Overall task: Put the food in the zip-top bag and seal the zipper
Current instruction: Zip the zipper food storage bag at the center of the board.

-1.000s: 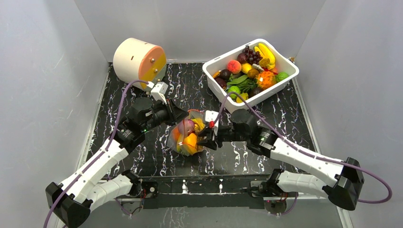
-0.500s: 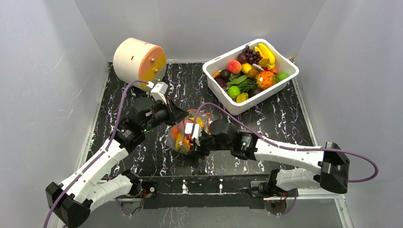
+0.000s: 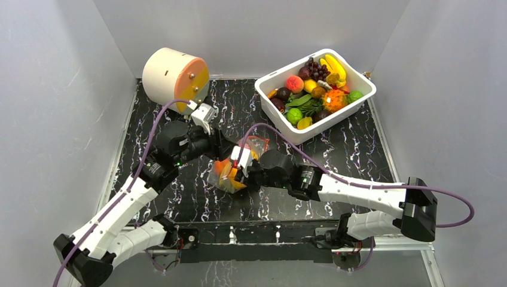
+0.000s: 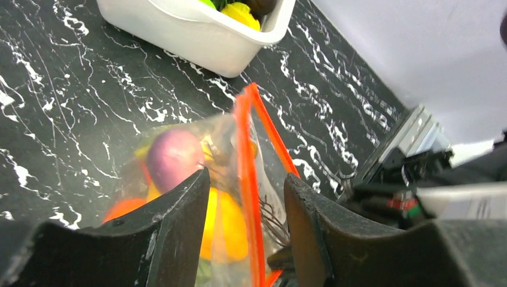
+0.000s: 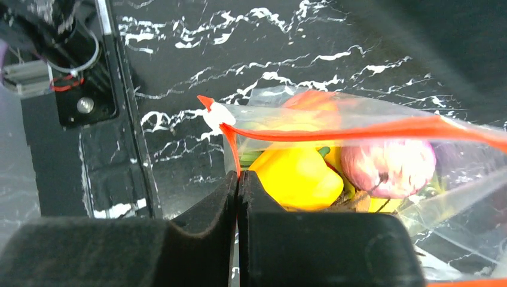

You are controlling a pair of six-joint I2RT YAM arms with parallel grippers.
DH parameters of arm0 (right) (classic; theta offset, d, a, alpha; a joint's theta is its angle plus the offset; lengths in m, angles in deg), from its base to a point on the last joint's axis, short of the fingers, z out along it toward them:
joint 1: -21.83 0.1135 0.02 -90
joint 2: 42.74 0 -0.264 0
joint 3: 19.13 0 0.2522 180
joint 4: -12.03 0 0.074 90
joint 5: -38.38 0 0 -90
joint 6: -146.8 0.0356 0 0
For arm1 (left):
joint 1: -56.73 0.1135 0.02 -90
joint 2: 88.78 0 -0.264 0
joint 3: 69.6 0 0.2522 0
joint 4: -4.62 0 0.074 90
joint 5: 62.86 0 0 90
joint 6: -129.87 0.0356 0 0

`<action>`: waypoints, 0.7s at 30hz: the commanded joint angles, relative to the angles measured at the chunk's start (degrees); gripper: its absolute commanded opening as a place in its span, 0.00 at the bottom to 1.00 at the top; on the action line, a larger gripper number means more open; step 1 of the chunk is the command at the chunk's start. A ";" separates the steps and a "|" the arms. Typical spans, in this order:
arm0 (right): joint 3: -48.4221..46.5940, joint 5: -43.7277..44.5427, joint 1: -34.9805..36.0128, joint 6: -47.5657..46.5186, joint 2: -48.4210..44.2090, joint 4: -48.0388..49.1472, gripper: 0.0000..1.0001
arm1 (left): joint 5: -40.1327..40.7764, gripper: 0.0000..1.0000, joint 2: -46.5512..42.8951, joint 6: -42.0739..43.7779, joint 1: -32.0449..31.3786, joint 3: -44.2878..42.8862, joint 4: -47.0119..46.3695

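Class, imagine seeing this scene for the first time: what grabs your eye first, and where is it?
The clear zip-top bag of bright food at the table's centre, its orange zipper pinched in the right gripper's shut jaws, the left gripper's jaws open around it. Then the white tub of more food, far right.

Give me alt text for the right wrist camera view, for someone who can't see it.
The right gripper is pinched shut on the end of the orange-red zipper of a clear zip-top bag. Inside are a yellow toy food and a purple toy food; below is a black marbled table.
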 commanded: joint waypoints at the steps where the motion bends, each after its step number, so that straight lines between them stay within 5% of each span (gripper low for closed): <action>1: -4.94 3.94 0.16 4.24 -1.81 3.91 0.00 | -8.23 0.48 -5.14 14.07 -0.20 -0.23 3.18; 5: -5.31 5.10 -0.22 6.12 -2.76 4.16 0.00 | -15.46 0.48 -9.77 20.37 -0.24 4.60 3.21; 21: -5.37 1.11 -6.29 12.69 -4.40 7.74 0.00 | -17.31 0.49 -15.98 31.91 -0.20 13.61 3.07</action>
